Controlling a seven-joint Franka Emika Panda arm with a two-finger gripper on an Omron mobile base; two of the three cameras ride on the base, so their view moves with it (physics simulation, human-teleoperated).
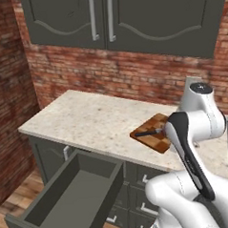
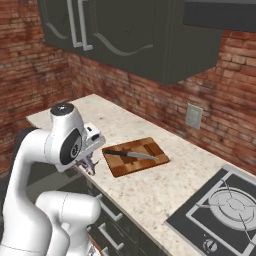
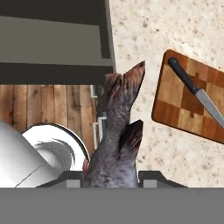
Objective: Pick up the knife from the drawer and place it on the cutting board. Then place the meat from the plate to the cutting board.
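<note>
In the left base view, locate the drawer (image 1: 68,200) at 7 o'clock: it stands pulled out, and its inside is bare. The cutting board (image 1: 153,132) lies on the counter (image 1: 87,122) right of centre, with the knife (image 1: 148,132) on it; the arm's forearm covers the board's right edge and the blade tip.

The right base view shows what that view hides: the whole board and the full knife, handle toward 9 o'clock, blade toward 3 o'clock. The gripper (image 2: 90,167) hangs at the counter's front edge, just beside the board's near left corner, with a small grey shape under it that is hard to make out. A stove (image 2: 220,210) sits at 4 o'clock, cut off by the frame.

The hand view settles it: the claw is clamped on the meat (image 3: 114,144), a grey fish, tail fin toward 12 o'clock. Its head end is hidden at the lower edge. The board lies at 2 o'clock, apart from the fish.
</note>
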